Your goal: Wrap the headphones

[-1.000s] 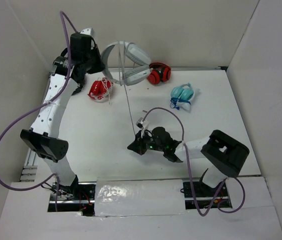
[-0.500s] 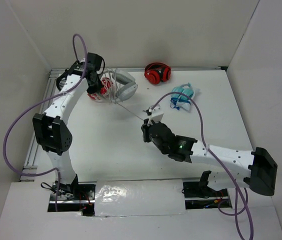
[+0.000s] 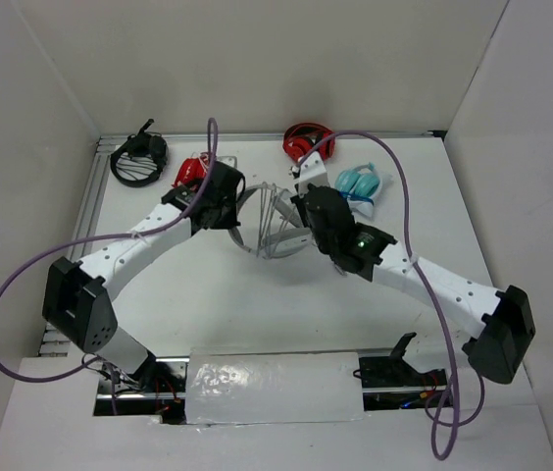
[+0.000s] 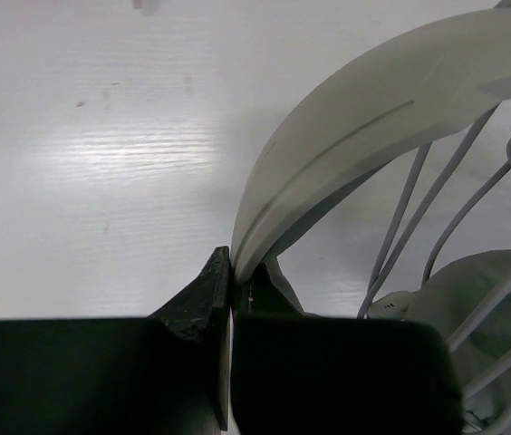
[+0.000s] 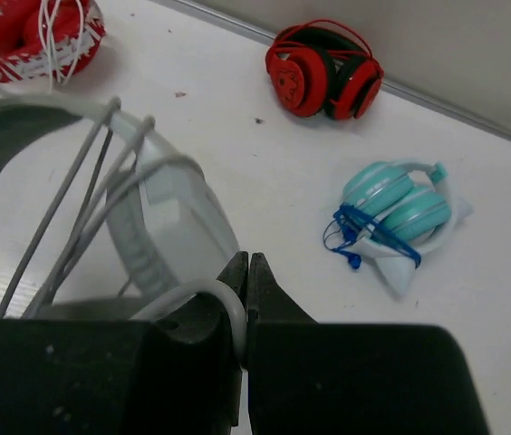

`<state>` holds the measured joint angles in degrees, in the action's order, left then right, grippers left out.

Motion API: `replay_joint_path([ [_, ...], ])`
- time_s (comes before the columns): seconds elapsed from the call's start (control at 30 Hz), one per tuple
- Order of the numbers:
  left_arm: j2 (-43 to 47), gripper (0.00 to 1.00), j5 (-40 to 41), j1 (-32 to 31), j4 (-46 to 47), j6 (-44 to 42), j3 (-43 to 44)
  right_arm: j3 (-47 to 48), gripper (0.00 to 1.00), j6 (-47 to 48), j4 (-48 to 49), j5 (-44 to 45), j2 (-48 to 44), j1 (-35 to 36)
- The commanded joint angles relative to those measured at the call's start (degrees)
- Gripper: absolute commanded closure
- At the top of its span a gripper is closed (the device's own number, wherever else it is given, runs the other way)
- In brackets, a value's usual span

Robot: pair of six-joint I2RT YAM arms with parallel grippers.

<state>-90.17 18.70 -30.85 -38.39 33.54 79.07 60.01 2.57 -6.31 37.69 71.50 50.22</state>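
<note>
The headphones (image 3: 275, 224), large and light grey, are held above the middle of the table between both arms. My left gripper (image 3: 236, 203) is shut on the wide headband (image 4: 373, 100), which is pinched edge-on between the jaws. Several turns of the thin grey cable (image 4: 437, 208) cross the band's opening toward an earcup (image 4: 486, 290). My right gripper (image 3: 302, 199) sits just right of the headphones, shut on a loop of the cable (image 5: 194, 294) that curls out of its left jaw. In the right wrist view the cable strands (image 5: 83, 195) run over the headband beside the earcup (image 5: 172, 227).
Red headphones (image 3: 307, 143) lie at the back wall. Light-blue headphones (image 3: 360, 183) with a blue cord lie right of my right gripper. A red-and-white pair (image 3: 190, 170) and a black pair (image 3: 139, 157) lie at the back left. Walls enclose the table.
My left gripper carried the headphones from the back left to the table's middle. My right gripper swung from the front centre up beside them with the cable, which now lies in more turns across the band.
</note>
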Motion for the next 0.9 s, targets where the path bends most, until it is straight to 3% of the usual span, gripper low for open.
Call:
replay_joint_path([
  [0.0,3.8,1.0,-3.6,-4.6,9.0,-7.3,-5.1,6.0,1.0,9.2,5.9,-6.1,2.4,-5.8],
  [0.17,5.4,1.0,-7.0,-11.8,11.5,-10.2,-8.3,8.2,1.0,12.3,8.3,-19.3,5.7,-12.4],
  [0.43,6.8,1.0,-2.2,-17.7,8.3,-8.7,-5.8,7.3,1.0,7.7,10.1,-23.5,8.2,-19.4],
  [0.73,15.0,1.0,-0.2,-17.8,7.1,-6.7,-6.4,-0.9,1.0,0.2,16.6,-33.9,2.4,-27.3],
  [0.87,19.7,1.0,-8.2,-18.6,12.8,-13.8,-6.5,-4.6,1.0,0.3,21.5,-44.8,1.0,-28.6],
])
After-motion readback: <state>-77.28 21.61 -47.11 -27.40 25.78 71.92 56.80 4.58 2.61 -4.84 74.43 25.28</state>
